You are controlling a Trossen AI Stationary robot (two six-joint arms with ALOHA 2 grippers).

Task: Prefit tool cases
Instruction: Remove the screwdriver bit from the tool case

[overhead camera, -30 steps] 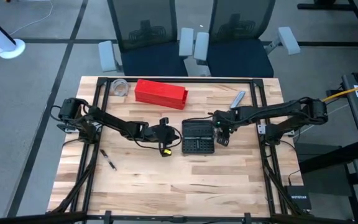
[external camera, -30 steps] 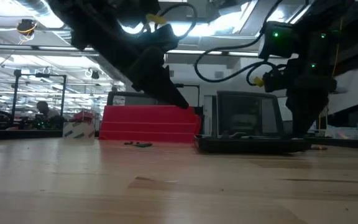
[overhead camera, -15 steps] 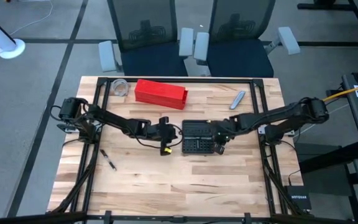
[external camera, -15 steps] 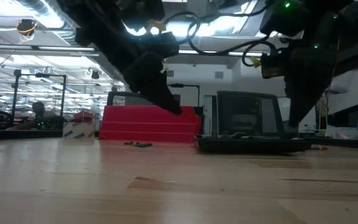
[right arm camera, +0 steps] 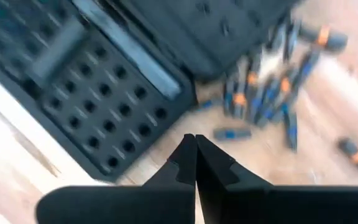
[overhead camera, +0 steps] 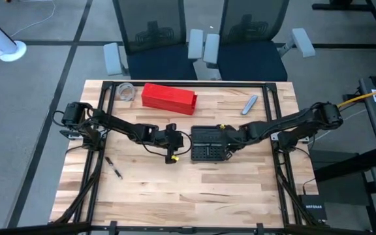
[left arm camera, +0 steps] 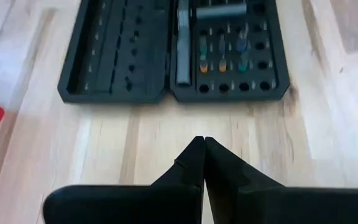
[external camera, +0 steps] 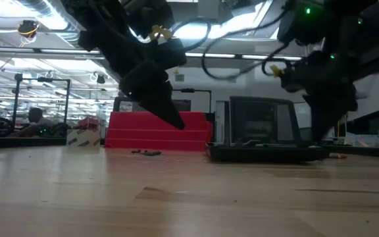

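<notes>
At the centre of the high view I have the tool case (overhead camera: pixel 207 145) lying open on the table (overhead camera: pixel 175 196), its two gridded halves side by side, with the red box (overhead camera: pixel 168 98) up toward the frame's upper left. By my reading the job is only partly done. My left wrist view shows a handful of coloured bits already seated in one half, plus a grey bar along the hinge side, while the other half's sockets look bare. My right wrist view shows a scatter of loose bits (right arm camera: pixel 272 93) lying on the wood just beside the case, so plenty of fitting is left.

Neither tool is carrying anything. The left gripper (left arm camera: pixel 202 163) is clenched tip to tip with nothing between, pointing at the case from a little way off at the case's left in the high view. The right gripper (right arm camera: pixel 195 160) is clenched the same way, empty, hanging over the case's edge near the loose bits.

From overhead the right arm covers the case's right edge, so I cannot see the bit pile there. The right wrist picture is smeared, so I can't count the bits, and some may be something else. In the low view the dark silhouettes make it uncertain whether the upright shape is one half of the case or something behind it.
</notes>
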